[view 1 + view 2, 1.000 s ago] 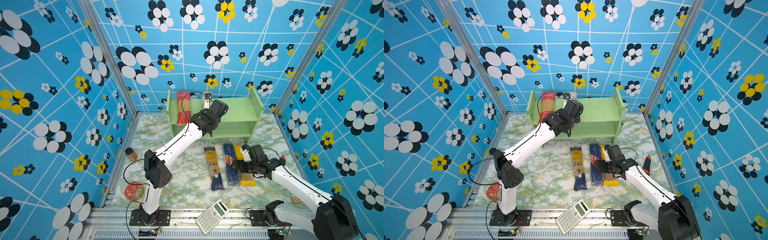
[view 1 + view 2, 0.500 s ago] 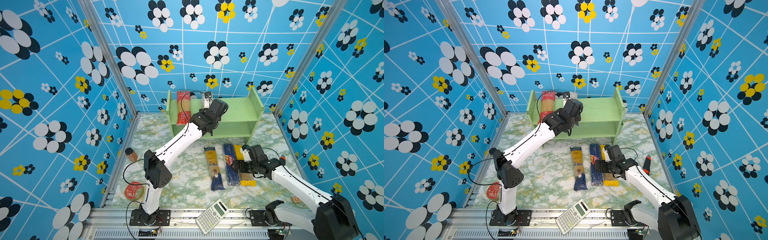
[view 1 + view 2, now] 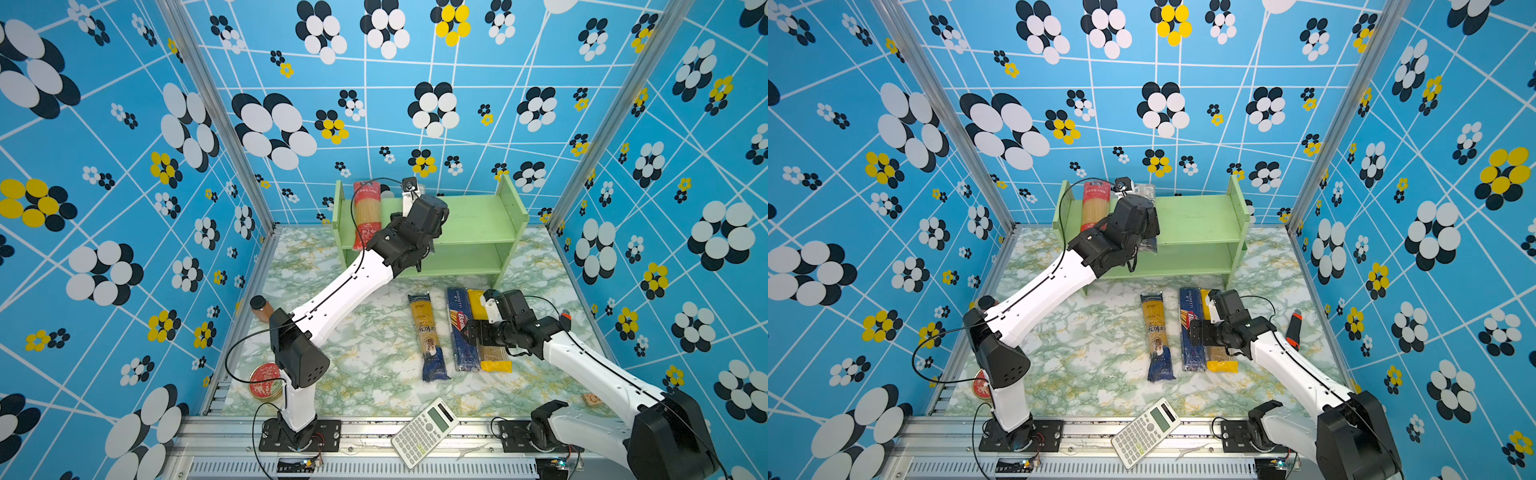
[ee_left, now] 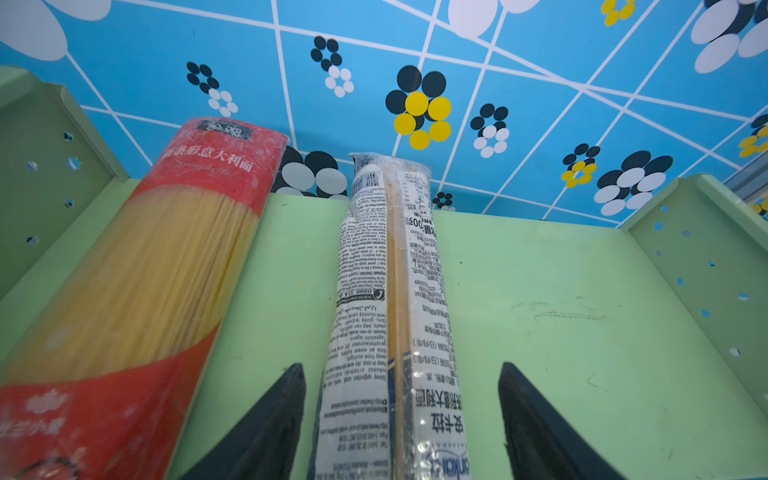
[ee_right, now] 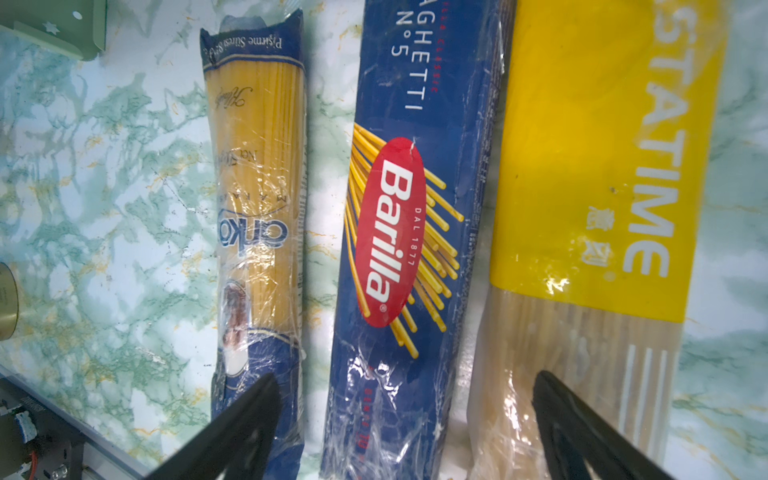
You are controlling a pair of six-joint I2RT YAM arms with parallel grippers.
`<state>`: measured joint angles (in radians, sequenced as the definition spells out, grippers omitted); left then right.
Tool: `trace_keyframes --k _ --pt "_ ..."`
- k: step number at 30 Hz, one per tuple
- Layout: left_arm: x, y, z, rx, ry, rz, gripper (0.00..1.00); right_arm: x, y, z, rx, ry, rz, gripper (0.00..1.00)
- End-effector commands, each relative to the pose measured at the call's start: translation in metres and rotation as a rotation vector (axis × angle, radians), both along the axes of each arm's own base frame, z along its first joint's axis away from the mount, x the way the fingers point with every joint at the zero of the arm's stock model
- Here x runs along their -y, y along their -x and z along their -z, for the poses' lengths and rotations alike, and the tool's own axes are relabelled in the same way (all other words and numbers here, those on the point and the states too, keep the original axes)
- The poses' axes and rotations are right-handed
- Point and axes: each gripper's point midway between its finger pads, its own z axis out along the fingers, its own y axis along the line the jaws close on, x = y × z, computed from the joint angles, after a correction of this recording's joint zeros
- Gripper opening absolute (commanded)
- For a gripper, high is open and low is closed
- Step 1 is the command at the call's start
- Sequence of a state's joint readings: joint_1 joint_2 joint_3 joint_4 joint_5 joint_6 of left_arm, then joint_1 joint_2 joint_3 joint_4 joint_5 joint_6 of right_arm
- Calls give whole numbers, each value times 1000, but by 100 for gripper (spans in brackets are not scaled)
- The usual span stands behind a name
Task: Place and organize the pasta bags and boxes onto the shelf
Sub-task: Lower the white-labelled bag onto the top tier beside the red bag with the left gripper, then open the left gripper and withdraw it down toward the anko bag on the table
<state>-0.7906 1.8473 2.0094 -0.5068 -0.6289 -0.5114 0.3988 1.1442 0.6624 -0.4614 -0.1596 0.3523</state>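
**Two packs on the shelf, three on the table**

Nearest the front rail lies a white calculator (image 3: 426,432). Beyond it, on the marble tabletop (image 3: 374,353), three spaghetti packs lie side by side, lengthwise toward the back: a yellow-navy bag (image 3: 428,336), a dark blue Barilla box (image 5: 386,232) and a yellow bag (image 5: 602,166), the last two touching. The right gripper (image 5: 405,376) hangs over the Barilla box with its jaws spread wide, gripping nothing.

At the back stands the light-green shelf (image 3: 478,216). On the left part of its top tier a red-ended clear bag (image 4: 166,270) lies front to back, with a clear/navy bag (image 4: 386,311) just beside it. The left gripper (image 4: 401,365) straddles the clear/navy bag's near end, its fingers parted with a gap on each side. The lower tier holds no pack.
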Motion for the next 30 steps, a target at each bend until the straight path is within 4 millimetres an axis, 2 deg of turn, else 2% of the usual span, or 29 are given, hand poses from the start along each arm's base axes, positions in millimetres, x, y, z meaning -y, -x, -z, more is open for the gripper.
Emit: trace_keyframes --k 1,9,13,21,24,30 --pt "-5 14 -27 67 36 15 79 -2 3 -4 3 -2 -15 97" --pt "-8 41 -30 84 24 43 86 4 2 -12 10 22 2 97" --pt "-11 57 -22 92 41 57 90 7 3 -15 10 43 10 97" --pt "-25 78 8 48 40 56 97 7 2 -28 30 34 14 97" --pt "-30 85 28 16 32 57 100 8 3 -35 39 34 11 97" --pt "-32 99 66 -53 22 83 99 13 3 -47 65 49 22 97"
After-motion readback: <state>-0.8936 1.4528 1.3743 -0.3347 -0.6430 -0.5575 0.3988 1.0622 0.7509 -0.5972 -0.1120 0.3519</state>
